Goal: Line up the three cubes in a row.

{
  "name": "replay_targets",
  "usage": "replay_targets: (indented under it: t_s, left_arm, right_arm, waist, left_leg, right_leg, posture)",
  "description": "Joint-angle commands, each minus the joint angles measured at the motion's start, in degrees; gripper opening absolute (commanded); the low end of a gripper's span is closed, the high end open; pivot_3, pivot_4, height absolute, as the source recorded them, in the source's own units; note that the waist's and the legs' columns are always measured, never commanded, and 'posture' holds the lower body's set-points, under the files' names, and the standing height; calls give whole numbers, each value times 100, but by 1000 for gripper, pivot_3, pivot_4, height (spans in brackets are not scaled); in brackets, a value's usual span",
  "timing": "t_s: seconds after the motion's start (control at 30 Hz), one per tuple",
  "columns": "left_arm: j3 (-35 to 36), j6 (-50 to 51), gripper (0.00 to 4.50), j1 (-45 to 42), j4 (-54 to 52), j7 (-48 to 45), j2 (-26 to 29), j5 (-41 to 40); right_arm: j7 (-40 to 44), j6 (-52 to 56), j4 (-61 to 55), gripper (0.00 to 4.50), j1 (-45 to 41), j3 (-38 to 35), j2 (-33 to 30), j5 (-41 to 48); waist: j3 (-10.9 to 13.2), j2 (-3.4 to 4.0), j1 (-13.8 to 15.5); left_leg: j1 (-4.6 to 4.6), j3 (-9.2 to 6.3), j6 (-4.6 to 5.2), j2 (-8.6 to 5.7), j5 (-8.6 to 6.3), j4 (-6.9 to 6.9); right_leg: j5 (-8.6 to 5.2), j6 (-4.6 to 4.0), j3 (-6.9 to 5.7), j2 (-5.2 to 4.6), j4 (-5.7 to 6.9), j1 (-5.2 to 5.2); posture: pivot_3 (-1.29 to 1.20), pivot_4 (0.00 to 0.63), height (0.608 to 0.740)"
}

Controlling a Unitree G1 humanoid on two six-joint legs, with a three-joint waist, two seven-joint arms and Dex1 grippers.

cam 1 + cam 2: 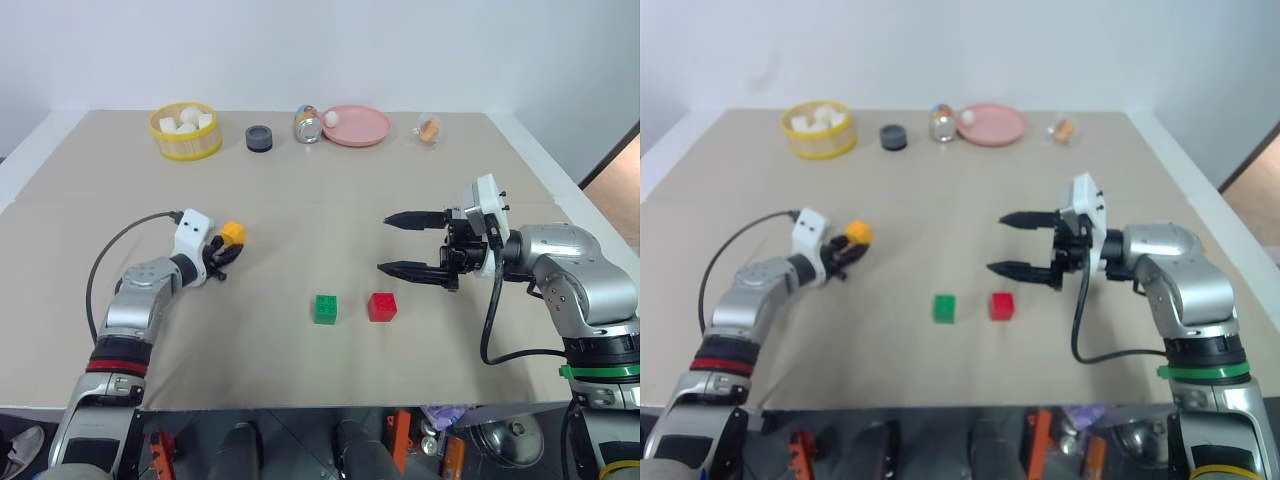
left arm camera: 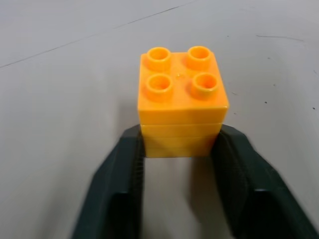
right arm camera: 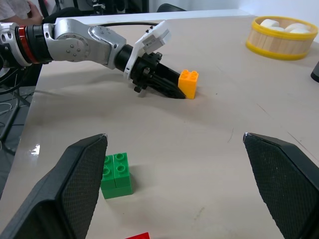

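Observation:
The yellow-orange cube (image 1: 233, 233) rests on the tan table at the left, studs up. My left gripper (image 1: 228, 246) is shut on it, its black fingers (image 2: 124, 164) pressed against the cube's two lower sides. In the table's middle, nearer the front edge, the green cube (image 1: 325, 308) and the red cube (image 1: 382, 306) stand side by side with a small gap between them. Above and right of the red cube hovers my right gripper (image 1: 385, 243), pointing left with its fingers wide apart and nothing between them.
Along the far edge stand a yellow basket (image 1: 185, 145) of white lumps, a black round piece (image 1: 259, 138), a small can (image 1: 307, 124), a pink plate (image 1: 365, 128) with a white ball, and a small golden item (image 1: 429, 129). Bare tabletop lies between the yellow-orange and green cubes.

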Motion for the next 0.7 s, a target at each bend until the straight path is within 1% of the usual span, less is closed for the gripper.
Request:
replay_targets:
  t_s: [0.03, 0.17, 0.27, 0.3, 0.4, 0.53, 0.63, 0.7]
  left_arm:
    - [67, -82, 1283, -163, 61, -19, -62, -45]
    - [41, -109, 1283, -179, 86, -20, -86, -22]
    - [-27, -127, 1283, -127, -63, -119, 27, 38]
    - [-95, -294, 1283, -64, -199, -327, 145, 73]
    - [-385, -1154, 1283, 318, -700, -1404, 662, 120]
    - [-521, -1941, 1283, 824, -1070, -2628, 1192, -127]
    - [-618, -2312, 1283, 1106, -1175, -3356, 1360, -311]
    - [-680, -2343, 1283, 1170, -1243, -3555, 1327, -364]
  right_arm:
    - [7, -84, -43, 4500, -148, -83, -17, 8]
    - [13, -100, -42, 4500, -132, -86, -16, -7]
    - [15, -115, -63, 4500, -89, -92, -31, -18]
    - [17, -127, -63, 4500, -80, -91, -37, -28]
    - [33, -132, -35, 4500, -89, -93, -52, -38]
    - [104, -154, 37, 4500, -126, -80, -77, -71]
    - [119, -172, 80, 4500, -157, -58, -57, -97]
    - [125, -175, 82, 4500, -164, -48, -38, -111]
  waist:
    - [0, 0, 0]
    - [0, 0, 3]
    - [0, 0, 2]
    - [0, 0, 1]
    - [1, -1, -22]
    - [1, 0, -17]
    - [1, 1, -10]
    - [1, 1, 1]
  left_leg:
    - [0, 0, 0, 0, 0, 0]
    - [-1, 0, 0, -1, 0, 1]
    - [-1, -1, 0, -1, 0, 1]
    - [-1, -1, 0, -1, 0, 1]
    - [-3, 0, -1, -1, 0, -2]
    - [-4, 5, -5, 5, -3, -11]
    - [-4, 11, -6, 7, -4, -15]
    - [-4, 11, -6, 7, -4, -14]
  right_leg:
    - [0, 0, 0, 0, 0, 1]
    - [0, 1, 0, -1, 0, 2]
    - [0, 2, 0, -1, 0, 2]
    - [0, 2, 0, 0, 0, 2]
    - [-3, -1, 0, -1, -1, -2]
    - [-9, -12, 0, 0, 0, -12]
    - [-11, -15, 1, -1, 0, -16]
    - [-11, -16, 1, -3, -1, -16]
  posture:
    - [0, 150, 740]
    - [0, 150, 740]
    - [0, 150, 740]
    - [0, 150, 740]
    - [0, 150, 740]
    - [0, 150, 740]
    - [0, 150, 740]
    - [0, 150, 740]
